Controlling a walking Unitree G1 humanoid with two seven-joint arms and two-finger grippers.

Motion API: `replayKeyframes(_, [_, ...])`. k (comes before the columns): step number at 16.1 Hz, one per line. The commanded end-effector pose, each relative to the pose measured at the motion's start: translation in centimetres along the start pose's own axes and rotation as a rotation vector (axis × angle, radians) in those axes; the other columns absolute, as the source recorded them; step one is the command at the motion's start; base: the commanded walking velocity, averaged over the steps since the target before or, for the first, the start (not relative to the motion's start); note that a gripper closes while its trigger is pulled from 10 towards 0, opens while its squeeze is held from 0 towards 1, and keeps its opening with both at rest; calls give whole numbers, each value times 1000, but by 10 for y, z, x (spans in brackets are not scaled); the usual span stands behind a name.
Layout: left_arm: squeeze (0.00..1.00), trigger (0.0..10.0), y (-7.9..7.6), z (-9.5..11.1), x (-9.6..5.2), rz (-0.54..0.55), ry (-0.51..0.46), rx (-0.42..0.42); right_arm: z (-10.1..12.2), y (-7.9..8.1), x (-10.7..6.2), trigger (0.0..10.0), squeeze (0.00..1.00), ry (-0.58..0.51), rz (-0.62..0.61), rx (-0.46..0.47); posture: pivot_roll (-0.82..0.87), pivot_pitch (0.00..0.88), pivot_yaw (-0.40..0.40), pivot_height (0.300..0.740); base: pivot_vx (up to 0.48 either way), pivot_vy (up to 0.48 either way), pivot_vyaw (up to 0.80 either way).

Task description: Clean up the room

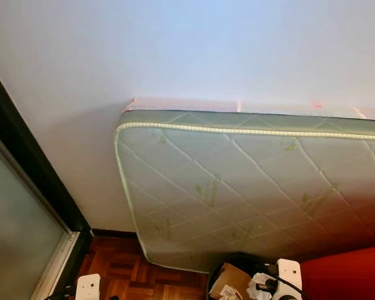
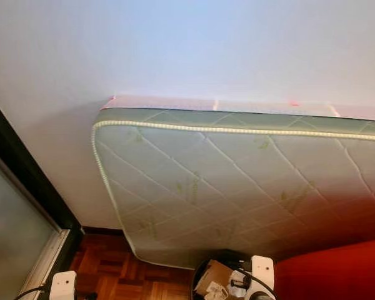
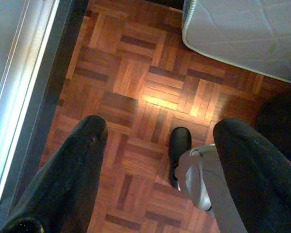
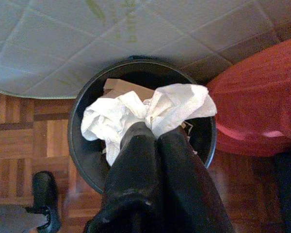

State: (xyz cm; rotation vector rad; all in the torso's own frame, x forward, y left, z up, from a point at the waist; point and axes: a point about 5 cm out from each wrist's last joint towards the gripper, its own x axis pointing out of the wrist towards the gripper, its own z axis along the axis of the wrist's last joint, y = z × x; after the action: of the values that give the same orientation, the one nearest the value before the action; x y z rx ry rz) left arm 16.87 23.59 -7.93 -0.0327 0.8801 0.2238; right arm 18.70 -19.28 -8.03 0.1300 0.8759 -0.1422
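Head views: a quilted mattress leans on the white wall, standing on parquet floor.

Left wrist view: the left pincer hangs released over bare wood.

Right wrist view: the right pincer, clenched on crumpled tissue, holds it above the round black bin, likely for dropping.

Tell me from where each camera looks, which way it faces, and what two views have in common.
Left and right eye views: on the head, facing the wall and leaning mattress; both wrists' white tops show at the lower edge.
Left wrist view: looks down at the wood floor; left gripper jaws apart, the robot's foot below.
Right wrist view: looks down into the black bin; right gripper jaws shut on crumpled paper.
Shared: mattress and floor in both wrist views.
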Motion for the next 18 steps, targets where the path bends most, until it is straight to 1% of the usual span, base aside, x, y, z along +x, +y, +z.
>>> replayKeyframes(1, [0,10000,1,-4,-1,7,20,2,1,-2,0,10000,0,-16,-14,-3,102,8,-30,717,0,0,0])
replayKeyframes(5, [0,10000,1,-4,-1,5,20,4,3,-1,0,10000,0,-34,4,-6,100,10,-30,668,0,0,0])
replayKeyframes(7, [0,10000,1,-4,-1,5,20,5,4,-1,0,10000,0,-43,16,-7,99,11,-30,654,0,0,0])
replayKeyframes(11, [0,10000,0,-4,-1,4,22,8,5,0,0,10000,0,-54,23,-3,97,13,-30,654,0,0,0])
replayKeyframes(15, [0,10000,1,-4,-1,5,22,10,5,0,0,10000,0,-59,27,29,107,19,-28,654,0,0,0])
replayKeyframes(18, [0,10000,1,-6,-1,5,26,15,5,1,-1,10000,0,-63,40,31,107,21,-25,654,0,0,0])
